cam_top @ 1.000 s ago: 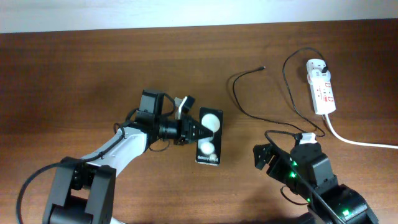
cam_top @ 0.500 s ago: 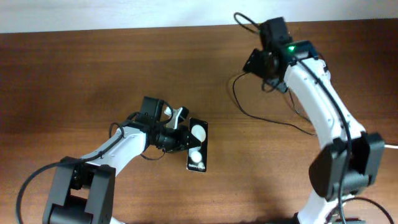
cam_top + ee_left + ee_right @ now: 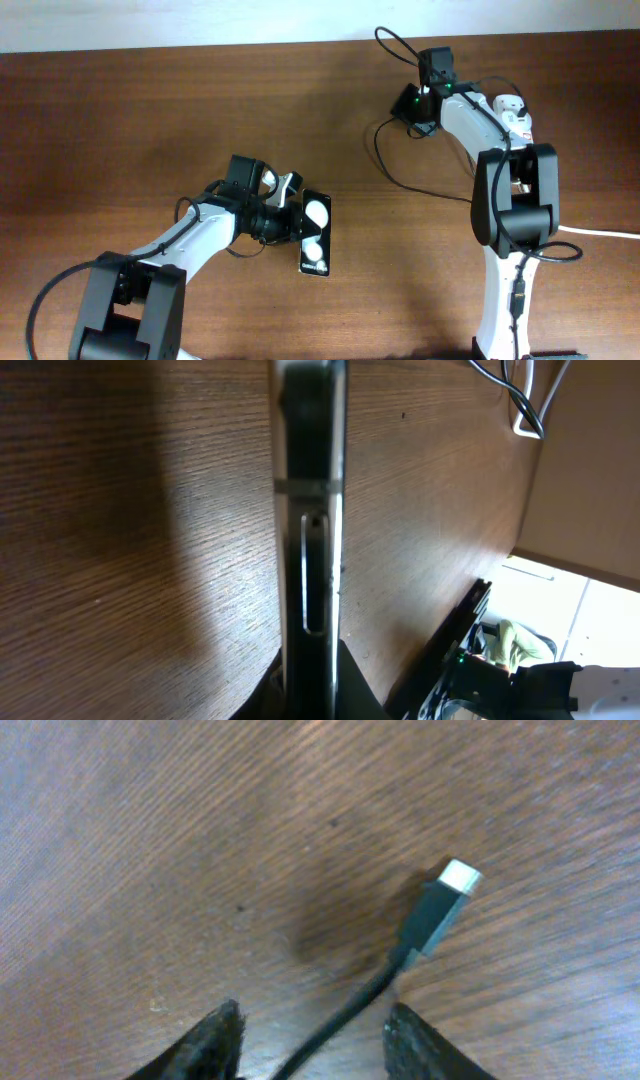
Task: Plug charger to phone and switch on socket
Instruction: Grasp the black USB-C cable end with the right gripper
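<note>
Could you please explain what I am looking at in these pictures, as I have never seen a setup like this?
These are two robot arms at a wooden table, each ending in two fingers. The overhead view looks straight down; the other two views come from a camera on each wrist. The left fingers grip the phone by its edge, so the left wrist view shows it edge-on. The right fingers are at the far side of the table, open on either side of the charger cable, whose connector tip lies on the wood. The socket, a white power strip, lies far right, partly hidden by the arm.
</note>
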You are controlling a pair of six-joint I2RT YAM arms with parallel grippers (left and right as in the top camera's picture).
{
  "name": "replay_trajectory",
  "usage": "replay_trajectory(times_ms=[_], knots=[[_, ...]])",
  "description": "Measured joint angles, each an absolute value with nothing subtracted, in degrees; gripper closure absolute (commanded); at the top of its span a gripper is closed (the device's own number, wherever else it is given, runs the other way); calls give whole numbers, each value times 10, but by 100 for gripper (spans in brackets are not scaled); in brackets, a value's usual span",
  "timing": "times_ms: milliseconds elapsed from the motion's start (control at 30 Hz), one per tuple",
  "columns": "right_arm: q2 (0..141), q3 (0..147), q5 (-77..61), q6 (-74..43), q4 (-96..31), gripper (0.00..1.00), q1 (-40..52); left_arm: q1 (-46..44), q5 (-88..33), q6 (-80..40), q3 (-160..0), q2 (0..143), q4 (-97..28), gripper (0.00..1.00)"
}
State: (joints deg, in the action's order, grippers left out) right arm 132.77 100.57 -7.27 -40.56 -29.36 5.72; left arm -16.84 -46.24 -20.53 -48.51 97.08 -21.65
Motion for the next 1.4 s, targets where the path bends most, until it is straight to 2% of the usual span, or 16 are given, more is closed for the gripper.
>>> replay_trajectory(times_ms=[67,200,333,400,467,500,600,633,667,833,867,900,967,1133,1233,1400], knots=[[1332,1006,-95,-405,-284,83,57,-168,-462,-205,-485,971,-216,100],[1335,1007,-117,-407,-310,96,57,-168,-462,-205,-485,971,-216,100],[1327,1027,-135,-344,-484,96,57,-168,-464,-208,-485,971,-216,100],[1322,1028,-116,-319,-648,94,61,-168,-465,-208,-485,971,-214,100],[1322,1021,-58,-299,-726,67,80,-168,-465,-208,-485,971,-207,100],[1322,1021,-30,-292,-731,63,91,-168,-465,-208,-485,971,-203,100],[1319,1021,-2,-282,-714,64,99,-168,-465,-208,-485,971,-201,100],[1319,1021,-2,-283,-713,82,99,-168,-465,-208,-485,971,-201,100],[1319,1021,-1,-283,-713,89,100,-168,-465,-208,-485,971,-201,100],[1318,1021,-13,-284,-692,93,114,-168,-465,-208,-485,971,-192,100],[1318,1021,-20,-284,-689,80,120,-168,-465,-208,-485,971,-186,100],[1318,1022,-23,-286,-687,73,129,-168,-465,-208,-485,971,-186,100],[1318,1022,-35,-283,-687,68,150,-168,-465,-208,-485,971,-184,100],[1319,1021,-47,-283,-709,69,163,-168,-465,-210,-485,971,-184,100],[1320,1021,-52,-284,-718,76,163,-168,-465,-210,-485,971,-184,100],[1321,1021,-54,-283,-717,71,164,-168,-465,-223,-485,971,-179,100]])
